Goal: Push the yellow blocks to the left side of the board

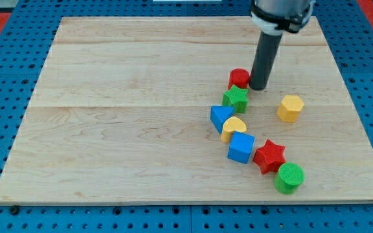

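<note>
The arm carried no claw; it ended in a plain dark rod, so there was nothing to stand apart, close together or clamp. My tip (258, 87) rested on the wooden board (128, 129), holding nothing. It stood just right of the red cylinder (239, 77) and the green star-shaped block (236, 98); contact with either could not be confirmed.

Outward from the tip, the yellow hexagonal block (290, 107) lay to the right and slightly nearer, apart from the others. The second task item, the yellow heart-shaped block (233, 128), lay nearer and to the left, wedged between the blue triangular block (220, 117) and the blue cube (241, 147). Right of the cube sat the red star (269, 156), and nearest of all the green cylinder (289, 177).

Judged step: neither yellow block had reached the left side, so the task appeared to be at an early stage. The next move called for placing the tip on the right of a yellow block, most readily the free hexagonal one, then pushing left on a line avoiding the cluster.
</note>
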Robot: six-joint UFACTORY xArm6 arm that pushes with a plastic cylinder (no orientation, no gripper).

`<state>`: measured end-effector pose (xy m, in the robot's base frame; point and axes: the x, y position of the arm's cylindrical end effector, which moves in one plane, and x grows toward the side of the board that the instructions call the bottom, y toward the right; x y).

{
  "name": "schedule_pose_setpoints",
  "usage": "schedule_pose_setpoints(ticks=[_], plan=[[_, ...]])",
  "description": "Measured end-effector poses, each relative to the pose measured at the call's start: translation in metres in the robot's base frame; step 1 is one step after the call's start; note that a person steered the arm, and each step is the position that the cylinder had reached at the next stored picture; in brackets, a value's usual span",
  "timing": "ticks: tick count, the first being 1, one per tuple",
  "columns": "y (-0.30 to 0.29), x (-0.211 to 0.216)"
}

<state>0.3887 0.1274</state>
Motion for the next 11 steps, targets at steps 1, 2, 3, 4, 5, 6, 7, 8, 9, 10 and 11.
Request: schedule_pose_setpoints(ticks=[1,2,3,4,5,6,7,8,9,10,11], plan=[[-0.006,-0.009],[-0.014,-0.041],[0.026,0.020],[0.051,0.069],[0.051,0.062],[0.093,0.056],[0.139,0.076],[0.101,0.107],[0.069,0.112],[0.102,0.125],[0.073,0.132]])
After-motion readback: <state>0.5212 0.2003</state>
